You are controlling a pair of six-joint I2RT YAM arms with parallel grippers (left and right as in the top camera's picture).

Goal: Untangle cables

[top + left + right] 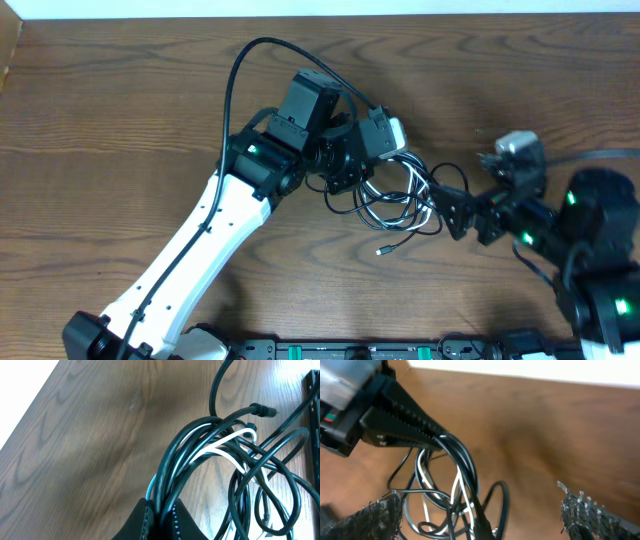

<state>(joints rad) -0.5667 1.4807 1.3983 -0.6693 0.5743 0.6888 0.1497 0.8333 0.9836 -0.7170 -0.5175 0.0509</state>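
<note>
The thin, glossy black cable (190,455) and the thin white cable (226,440) hung looped through each other in one knot above the brown wooden surface (120,120), a little nearer its right edge than its left and about midway between the far and near edges. A small black plug (263,410) stuck out free of the loops. The left fingers (146,521) were clamped on a bunch of strands of both cables. The right fingers (379,516) stood wide apart just beside the knot, holding nothing. The cables looked light, limp and rather slippery, so the loops would probably sag and drag along together when pulled. A single strand close to a free plug end, clear of the crossings, seemed the best place to take hold
</note>
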